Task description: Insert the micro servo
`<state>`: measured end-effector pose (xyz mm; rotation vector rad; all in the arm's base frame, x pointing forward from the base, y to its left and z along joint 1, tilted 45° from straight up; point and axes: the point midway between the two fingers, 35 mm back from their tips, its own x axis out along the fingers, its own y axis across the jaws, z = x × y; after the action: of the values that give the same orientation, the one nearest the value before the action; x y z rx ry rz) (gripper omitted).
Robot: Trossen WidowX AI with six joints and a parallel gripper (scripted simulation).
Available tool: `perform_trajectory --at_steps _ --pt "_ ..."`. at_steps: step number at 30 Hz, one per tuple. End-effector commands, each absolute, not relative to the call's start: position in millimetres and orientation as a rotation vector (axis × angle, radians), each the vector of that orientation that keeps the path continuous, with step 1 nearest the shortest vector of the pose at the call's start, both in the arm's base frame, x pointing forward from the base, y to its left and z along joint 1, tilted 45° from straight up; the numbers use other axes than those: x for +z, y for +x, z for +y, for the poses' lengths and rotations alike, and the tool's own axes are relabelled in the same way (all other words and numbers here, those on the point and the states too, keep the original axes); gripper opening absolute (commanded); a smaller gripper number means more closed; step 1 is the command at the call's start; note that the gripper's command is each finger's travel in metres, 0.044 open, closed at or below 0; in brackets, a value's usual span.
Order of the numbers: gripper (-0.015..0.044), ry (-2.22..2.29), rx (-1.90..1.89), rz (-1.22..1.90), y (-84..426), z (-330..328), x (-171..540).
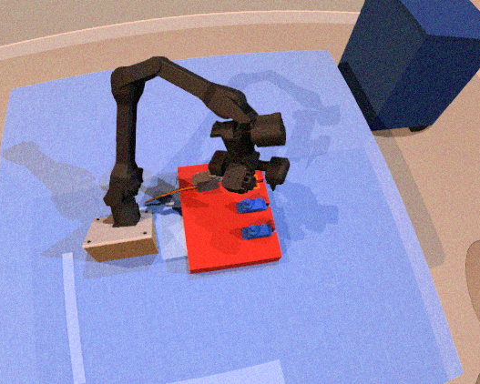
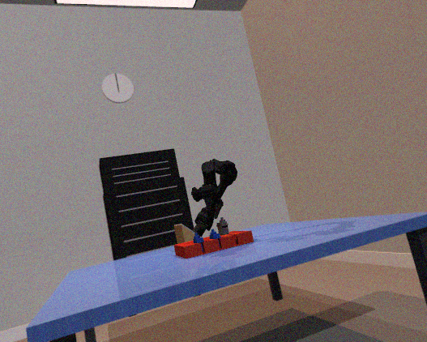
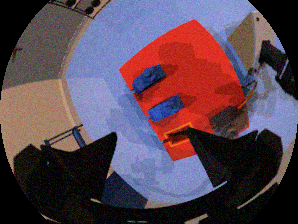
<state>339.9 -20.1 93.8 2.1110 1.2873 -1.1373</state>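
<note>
The loose servo (image 1: 205, 180) (image 2: 223, 227) (image 3: 229, 120), grey-brown, sits on the red deck (image 1: 207, 259) (image 2: 188, 250) (image 3: 192, 30), on the side of the pocket toward the arm's base. Its orange cable (image 1: 169, 194) (image 3: 248, 97) runs off the deck toward the base. The pocket's orange outline (image 3: 177, 129) surrounds a dark empty opening. It is partly behind the right finger in the wrist view and mostly hidden by the hand in the top view. My gripper (image 1: 244, 178) (image 3: 153, 133) is open and empty, above the deck's pocket end, not touching the servo.
Two blue servos (image 1: 251, 206) (image 1: 257, 231) (image 3: 166, 108) (image 3: 148, 78) sit in the deck beside the marked pocket. The arm's base stands on a wooden block (image 1: 122, 241) near the deck. A dark blue cabinet (image 1: 412, 68) stands beyond the table edge.
</note>
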Motion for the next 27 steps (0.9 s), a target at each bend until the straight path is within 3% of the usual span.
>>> perform_trajectory --at_steps 1,27 --pt "0.0440 2.170 -1.274 1.303 321.7 -16.9 96.0" --pt "0.0440 2.305 -2.209 1.267 229.5 11.7 119.3"
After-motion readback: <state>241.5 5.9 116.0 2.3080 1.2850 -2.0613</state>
